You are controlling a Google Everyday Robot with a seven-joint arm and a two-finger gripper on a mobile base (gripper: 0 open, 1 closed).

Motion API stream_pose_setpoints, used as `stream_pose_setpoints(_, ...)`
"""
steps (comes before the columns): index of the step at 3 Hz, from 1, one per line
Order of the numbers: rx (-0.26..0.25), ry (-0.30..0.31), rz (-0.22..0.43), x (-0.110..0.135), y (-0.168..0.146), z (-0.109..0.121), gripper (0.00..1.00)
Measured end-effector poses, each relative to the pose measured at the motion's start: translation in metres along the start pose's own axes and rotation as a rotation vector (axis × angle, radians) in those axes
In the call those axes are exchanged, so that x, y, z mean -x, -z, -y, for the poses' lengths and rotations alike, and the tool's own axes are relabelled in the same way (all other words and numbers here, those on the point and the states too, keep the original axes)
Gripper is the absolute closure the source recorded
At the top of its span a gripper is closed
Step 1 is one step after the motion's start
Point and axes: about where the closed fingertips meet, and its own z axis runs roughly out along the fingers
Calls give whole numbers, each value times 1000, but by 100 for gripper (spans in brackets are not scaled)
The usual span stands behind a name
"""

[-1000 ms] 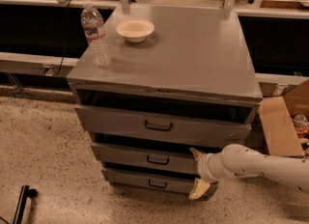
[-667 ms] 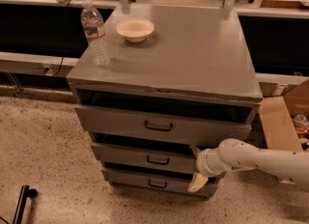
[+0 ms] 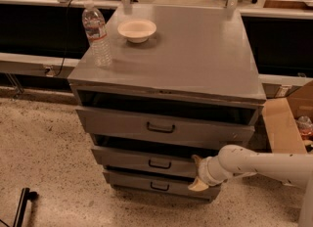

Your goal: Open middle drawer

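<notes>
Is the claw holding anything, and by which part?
Cannot be told: the claw sits at the right end of the middle drawer, away from its handle.

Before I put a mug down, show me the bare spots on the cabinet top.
Bare: the cabinet top right of the bowl, through to its front and right edges. Crowded: the left side, with bowl and water bottle. The gripper is low, at the right end of the middle drawer.

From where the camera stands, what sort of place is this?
Probably a lab or workshop: a grey metal drawer cabinet, long benches behind it, a cardboard box beside it, a speckled floor. The claw sits at the middle drawer front's right end.
</notes>
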Motion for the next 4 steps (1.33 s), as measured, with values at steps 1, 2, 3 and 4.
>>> stream_pose_setpoints(1,11,-1,-1,1,2,-6,63)
stream_pose_setpoints(2,11,-1,-1,4,9,-5,49)
stream_pose_setpoints(3,11,-1,-1,6,12,-4,27)
stream_pose_setpoints(4,11,-1,-1,7,14,-4,5)
